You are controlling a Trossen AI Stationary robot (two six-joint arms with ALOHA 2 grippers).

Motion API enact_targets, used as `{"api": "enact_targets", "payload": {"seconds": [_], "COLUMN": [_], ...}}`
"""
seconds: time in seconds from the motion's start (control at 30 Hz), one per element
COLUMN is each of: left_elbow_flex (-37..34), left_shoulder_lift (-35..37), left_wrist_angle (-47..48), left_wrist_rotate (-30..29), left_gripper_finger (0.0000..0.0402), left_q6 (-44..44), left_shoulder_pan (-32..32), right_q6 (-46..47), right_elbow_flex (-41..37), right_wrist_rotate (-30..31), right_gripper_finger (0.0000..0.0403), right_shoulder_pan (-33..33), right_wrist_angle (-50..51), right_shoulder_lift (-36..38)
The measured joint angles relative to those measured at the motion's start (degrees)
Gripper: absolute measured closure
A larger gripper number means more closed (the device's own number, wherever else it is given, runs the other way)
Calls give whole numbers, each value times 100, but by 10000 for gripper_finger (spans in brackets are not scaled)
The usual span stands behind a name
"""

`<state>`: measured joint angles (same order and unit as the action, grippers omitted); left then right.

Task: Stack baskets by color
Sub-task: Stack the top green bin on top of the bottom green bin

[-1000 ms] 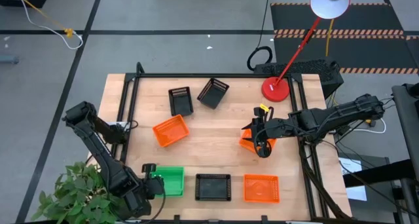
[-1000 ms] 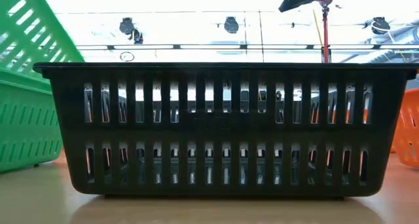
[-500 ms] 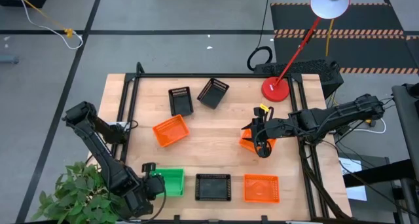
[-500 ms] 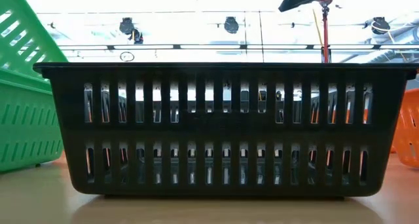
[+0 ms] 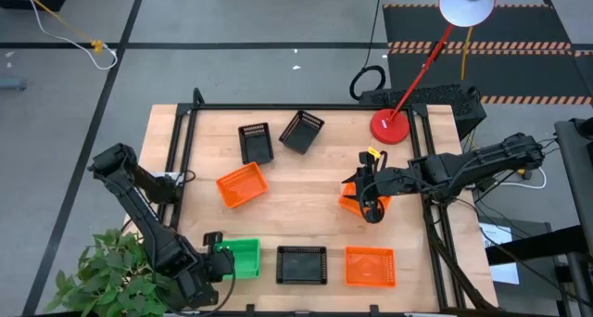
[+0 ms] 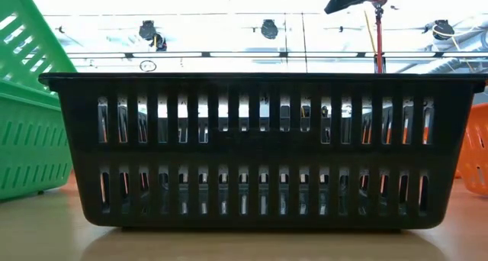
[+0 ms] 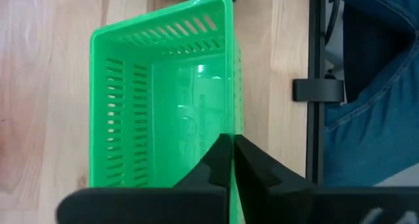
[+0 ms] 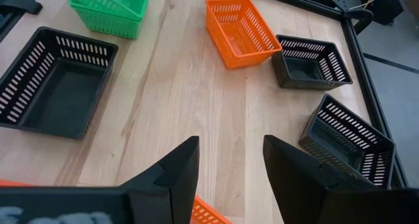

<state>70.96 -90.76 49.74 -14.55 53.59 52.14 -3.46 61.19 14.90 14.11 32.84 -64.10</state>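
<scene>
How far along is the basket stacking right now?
Not done yet: the top green basket is still tilted in the stack at the front left. In hand: the left tool is shut on that stack's rim; the right tool, open, hovers over an orange basket. Left: orange and black baskets lie scattered.

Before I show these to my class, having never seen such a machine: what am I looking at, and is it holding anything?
Two dark robot arms work at a wooden table. One picture looks straight down, one looks level across the tabletop, and two come from cameras on the arms' wrists. Small plastic baskets lie about: black ones, orange ones, and a green stack at the near left. The left gripper has its fingers shut on the rim of the top green basket, which sits tilted in the stack. The right gripper hangs open over mid-table, above an orange basket, holding nothing. The red lamp base is no part of the job.
</scene>
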Motion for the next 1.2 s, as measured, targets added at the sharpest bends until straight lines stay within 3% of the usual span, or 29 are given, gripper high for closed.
{"api": "enact_targets", "payload": {"seconds": [0.4,0.57,0.7,0.93,1.2], "left_elbow_flex": [-69,-177,-175,-113,15], "left_shoulder_lift": [-34,-153,-153,-138,-106], "left_wrist_angle": [-17,-23,-51,15,27], "left_wrist_rotate": [-166,143,172,271,254], "left_gripper_finger": [283,263,282,386,377], "left_q6": [450,399,381,139,-46], "left_shoulder_pan": [-12,-77,-111,-108,-111], "right_q6": [0,-1,-15,-22,-42], "right_elbow_flex": [0,0,0,0,0], "right_wrist_rotate": [0,0,0,0,0], "right_gripper_finger": [239,239,239,239,239], "right_shoulder_pan": [0,0,0,0,-2], "right_wrist_angle": [0,2,-2,-7,-66], "right_shoulder_lift": [0,0,0,0,0]}}
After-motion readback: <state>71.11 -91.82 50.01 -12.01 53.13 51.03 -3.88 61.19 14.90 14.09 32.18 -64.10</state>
